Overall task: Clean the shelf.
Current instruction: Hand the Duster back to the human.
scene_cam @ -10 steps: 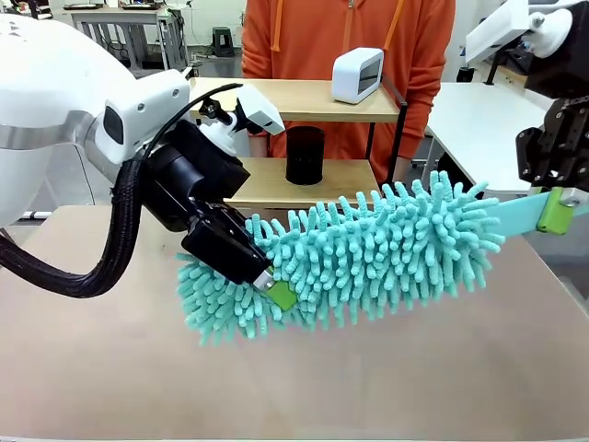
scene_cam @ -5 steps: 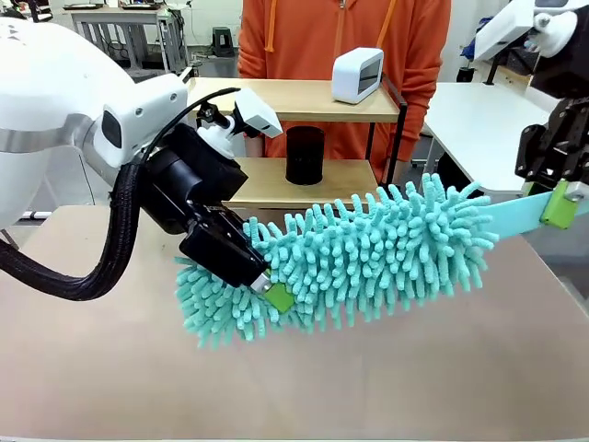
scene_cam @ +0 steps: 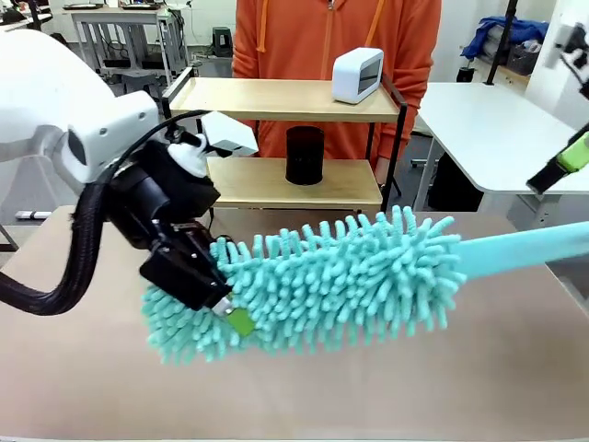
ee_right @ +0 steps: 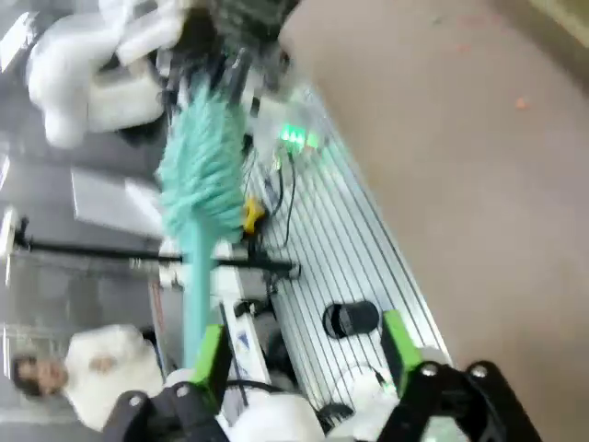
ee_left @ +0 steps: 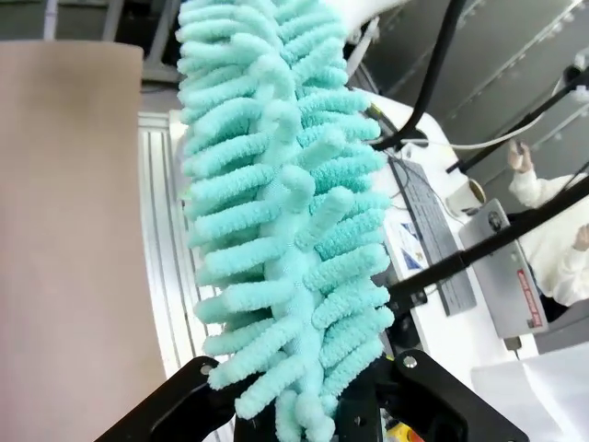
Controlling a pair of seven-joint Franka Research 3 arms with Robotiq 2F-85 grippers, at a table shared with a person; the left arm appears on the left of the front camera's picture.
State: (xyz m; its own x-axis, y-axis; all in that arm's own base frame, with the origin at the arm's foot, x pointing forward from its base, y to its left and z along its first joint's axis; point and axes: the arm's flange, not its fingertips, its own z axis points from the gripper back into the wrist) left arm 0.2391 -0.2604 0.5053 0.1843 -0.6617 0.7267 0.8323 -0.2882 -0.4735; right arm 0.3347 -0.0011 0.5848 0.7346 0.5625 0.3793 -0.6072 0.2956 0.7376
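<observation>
Teal duster (scene_cam: 322, 281) sits clenched in my left pincer (scene_cam: 221, 308), right pincer (ee_right: 304, 359) released; next I put it down.

The shelf (scene_cam: 287, 99) stands upright at the far side: a thin black frame, two light wooden boards, raised black end rails, with a person in orange just behind it.
</observation>
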